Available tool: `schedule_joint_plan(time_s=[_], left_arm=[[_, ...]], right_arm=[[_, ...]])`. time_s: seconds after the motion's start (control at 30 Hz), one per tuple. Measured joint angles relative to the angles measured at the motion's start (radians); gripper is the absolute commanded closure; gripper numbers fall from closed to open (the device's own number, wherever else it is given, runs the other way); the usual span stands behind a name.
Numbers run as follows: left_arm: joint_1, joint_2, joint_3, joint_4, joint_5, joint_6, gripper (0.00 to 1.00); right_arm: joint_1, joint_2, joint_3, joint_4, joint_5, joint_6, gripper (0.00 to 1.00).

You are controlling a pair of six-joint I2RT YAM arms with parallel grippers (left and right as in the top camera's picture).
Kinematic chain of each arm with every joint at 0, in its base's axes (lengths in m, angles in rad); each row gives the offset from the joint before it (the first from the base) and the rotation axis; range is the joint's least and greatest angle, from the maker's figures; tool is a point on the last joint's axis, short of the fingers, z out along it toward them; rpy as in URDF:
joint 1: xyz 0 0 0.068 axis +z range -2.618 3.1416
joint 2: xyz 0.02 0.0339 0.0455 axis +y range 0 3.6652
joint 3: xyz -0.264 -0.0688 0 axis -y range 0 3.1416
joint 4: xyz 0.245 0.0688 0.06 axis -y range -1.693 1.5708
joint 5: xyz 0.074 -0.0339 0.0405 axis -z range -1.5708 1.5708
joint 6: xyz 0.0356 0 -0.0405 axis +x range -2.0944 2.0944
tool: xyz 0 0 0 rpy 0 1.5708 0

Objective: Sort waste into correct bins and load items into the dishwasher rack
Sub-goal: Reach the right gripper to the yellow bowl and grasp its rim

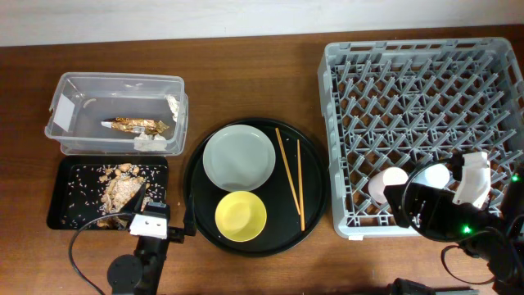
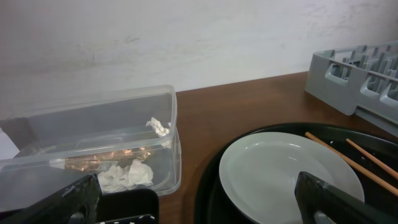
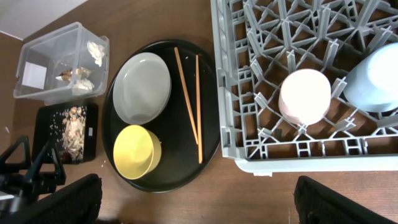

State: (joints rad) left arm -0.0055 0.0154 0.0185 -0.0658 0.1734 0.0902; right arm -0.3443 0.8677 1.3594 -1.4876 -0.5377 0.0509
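My left gripper (image 2: 205,200) hangs by the front edge, fingers spread wide and empty. The right gripper (image 3: 199,199), just as wide and empty, hovers over the dishwasher rack (image 1: 426,74) at the right edge, where the pink cup (image 3: 305,96) and blue cup (image 3: 376,78) sit. The chopsticks (image 1: 288,176) lie mid-worktop on the round black tray (image 1: 315,197) beside the plate (image 1: 238,156), long axes running back to front, while the foil wrapper (image 1: 135,124) lies left-to-right in the clear tub (image 1: 78,86) near the back-left corner.

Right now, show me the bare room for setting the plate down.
Free: the rack's far rows, beyond the pink cup and blue cup; also bare table between tub and rack, beyond the round tray. Crowded: that tray, with plate, bowl and chopsticks.
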Motion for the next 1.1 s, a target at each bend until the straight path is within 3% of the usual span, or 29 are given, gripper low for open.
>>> schedule_joint_plan(time_s=[0.1, 0.2, 0.33, 0.6, 0.77, 0.87, 1.0, 1.1], left_arm=[[0.000, -0.001, 0.000, 0.000, 0.000, 0.000, 0.01], [0.000, -0.001, 0.000, 0.000, 0.000, 0.000, 0.01], [0.000, -0.001, 0.000, 0.000, 0.001, 0.000, 0.01], [0.001, -0.002, 0.000, 0.001, 0.003, 0.000, 0.01], [0.001, -0.002, 0.000, 0.002, 0.003, 0.000, 0.01], [0.001, -0.002, 0.000, 0.002, 0.003, 0.000, 0.01], [0.001, -0.002, 0.000, 0.002, 0.003, 0.000, 0.01], [0.000, -0.002, 0.000, 0.002, 0.003, 0.000, 0.01]], right_arm=[[0.000, 0.002, -0.002, 0.094, -0.033, 0.013, 0.01], [0.047, 0.013, -0.002, 0.051, -0.127, -0.011, 0.01], [0.282, 0.041, -0.023, 0.031, -0.138, -0.016, 0.06], [0.892, 0.246, -0.202, 0.328, 0.162, 0.353, 0.21], [1.111, 0.488, -0.226, 0.523, 0.296, 0.560, 0.29], [1.156, 0.652, -0.230, 0.622, 0.358, 0.660, 0.40], [1.151, 0.824, -0.233, 0.667, 0.418, 0.744, 0.43], [1.140, 0.900, -0.233, 0.695, 0.439, 0.759, 0.55]])
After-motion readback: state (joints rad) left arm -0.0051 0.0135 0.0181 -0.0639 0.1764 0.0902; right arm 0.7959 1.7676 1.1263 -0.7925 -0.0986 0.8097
